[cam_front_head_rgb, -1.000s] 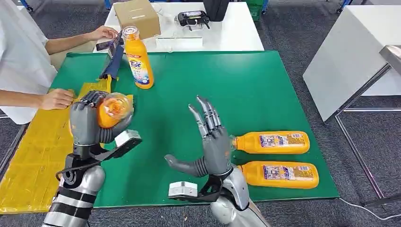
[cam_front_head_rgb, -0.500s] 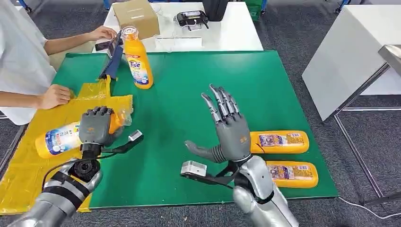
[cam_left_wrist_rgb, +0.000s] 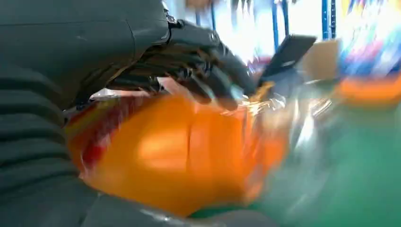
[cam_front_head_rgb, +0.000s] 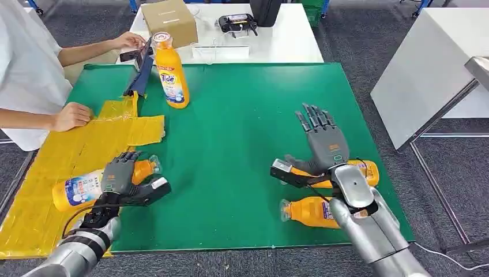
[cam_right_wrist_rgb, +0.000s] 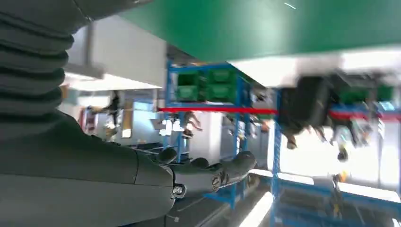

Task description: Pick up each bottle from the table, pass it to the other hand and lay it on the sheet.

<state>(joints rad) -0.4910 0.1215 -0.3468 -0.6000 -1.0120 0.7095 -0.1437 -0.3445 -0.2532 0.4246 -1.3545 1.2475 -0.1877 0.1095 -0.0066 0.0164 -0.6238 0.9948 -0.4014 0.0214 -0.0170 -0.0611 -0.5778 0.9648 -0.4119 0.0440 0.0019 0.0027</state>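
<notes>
Head view: my left hand (cam_front_head_rgb: 119, 173) has its fingers wrapped over an orange plastic bottle with a blue-white label (cam_front_head_rgb: 86, 186), lying on its side on the yellow crinkled sheet (cam_front_head_rgb: 52, 167), cap toward the green mat (cam_front_head_rgb: 230, 127). My right hand (cam_front_head_rgb: 323, 141), fingers spread and holding nothing, hovers above two more orange bottles (cam_front_head_rgb: 314, 210) lying flat. A fourth orange bottle (cam_front_head_rgb: 171, 72) stands upright at the far side.

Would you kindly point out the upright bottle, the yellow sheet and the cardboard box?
upright bottle (cam_front_head_rgb: 172, 81), head view, on its label.
yellow sheet (cam_front_head_rgb: 115, 134), head view, bare upper part.
cardboard box (cam_front_head_rgb: 169, 19), head view, on its top face.
</notes>
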